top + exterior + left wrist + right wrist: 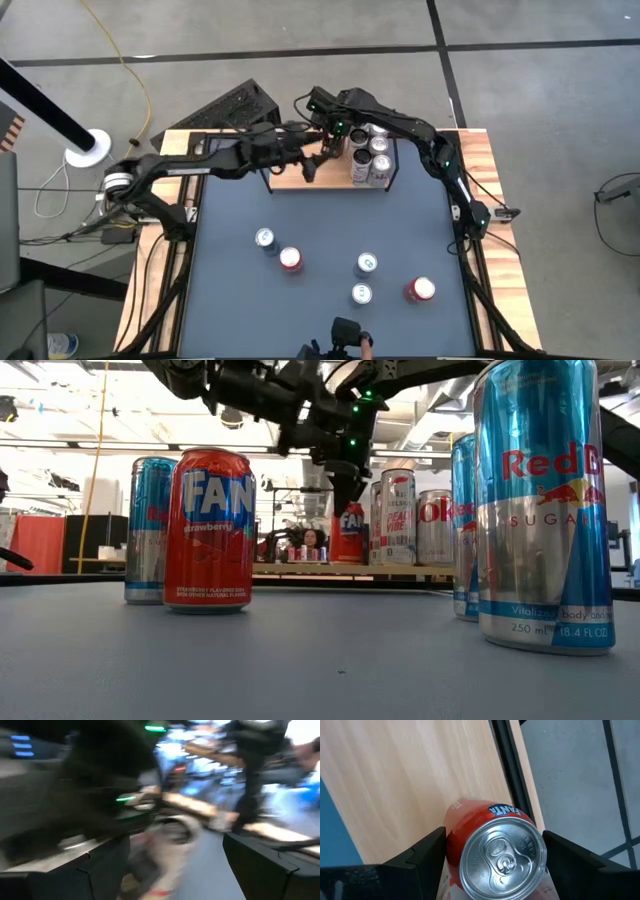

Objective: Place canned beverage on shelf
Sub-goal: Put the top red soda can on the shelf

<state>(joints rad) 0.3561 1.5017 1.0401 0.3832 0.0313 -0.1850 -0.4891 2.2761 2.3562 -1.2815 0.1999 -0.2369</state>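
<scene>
Cans (290,259) on grey table (230,300)

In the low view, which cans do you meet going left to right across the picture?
Blue-and-silver can → red Fanta strawberry can → red can held by the right gripper over the shelf → Peach Vibe can → silver Coke can → large Red Bull can.

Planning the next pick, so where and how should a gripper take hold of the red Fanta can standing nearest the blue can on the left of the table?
Grip the red Fanta can across its round side wall, coming straight down from above: it stands upright, top up. Set the fingers clear of the blue can close beside it.
</scene>
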